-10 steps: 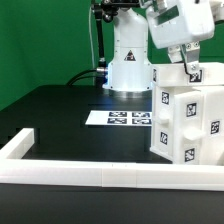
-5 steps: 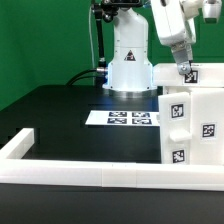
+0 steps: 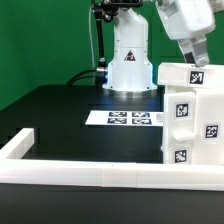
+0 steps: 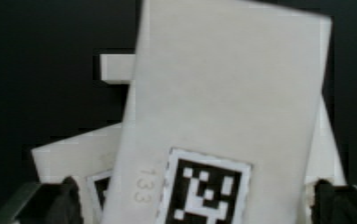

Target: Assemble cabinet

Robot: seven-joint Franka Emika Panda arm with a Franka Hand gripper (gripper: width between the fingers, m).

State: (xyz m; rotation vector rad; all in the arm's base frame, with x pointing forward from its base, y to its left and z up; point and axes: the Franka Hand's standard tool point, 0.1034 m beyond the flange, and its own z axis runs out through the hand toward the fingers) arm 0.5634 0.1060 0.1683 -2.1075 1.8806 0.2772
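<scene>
Because the cabinet (image 3: 190, 115) stands upright near the surface's (image 3: 70, 120) front edge, toward the corner on the exterior view's right, we read it as set there on purpose: the low white rail (image 3: 90, 176) fences that edge, and the box sits just behind it, close enough that the rail could brace it, though we cannot tell whether the two touch. Its tagged faces turn toward the exterior camera, which keeps the tags readable.

We see the gripper (image 3: 193, 57) rising above the top panel at the cabinet's upper edge. In the wrist view the jaws stand apart on either side of a tall white tagged panel (image 4: 219, 110), with both fingertips (image 4: 50, 200) visible beside it; they look parted and not pinching, though contact is too dark for us to confirm. We judge this straddle as letting go of the top piece and backing away.

Farther back, mid-surface, lies the marker board (image 3: 128, 118), reaching up to the cabinet in the exterior view.
</scene>
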